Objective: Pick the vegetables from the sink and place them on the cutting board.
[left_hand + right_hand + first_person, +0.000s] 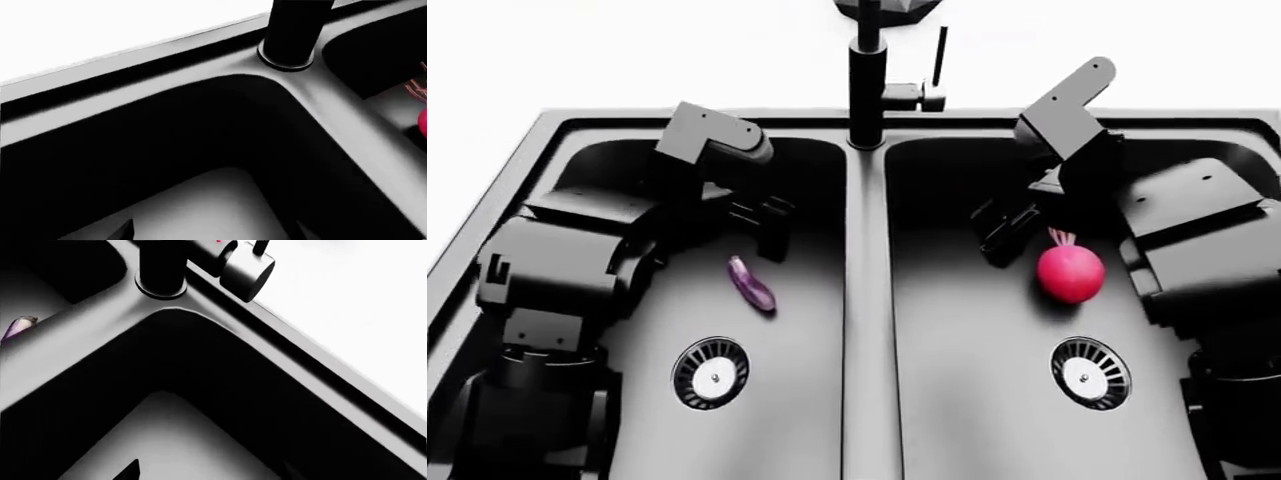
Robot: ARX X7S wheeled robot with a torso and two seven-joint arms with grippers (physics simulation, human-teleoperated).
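Lying in the large black double-basin sink (865, 300): slender purple eggplant (750, 284) left, round magenta radish (1070, 272) right; left gripper (761, 225) and right gripper (1004, 228) beside them, grip state unclear.

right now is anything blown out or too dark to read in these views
Head view: the counter behind the sink is pure white with no detail, yet the eggplant and radish read clearly. Left wrist view: basin wall is solid black, radish cut off at the edge. Right wrist view: same black wall, white counter, faucet sharp.
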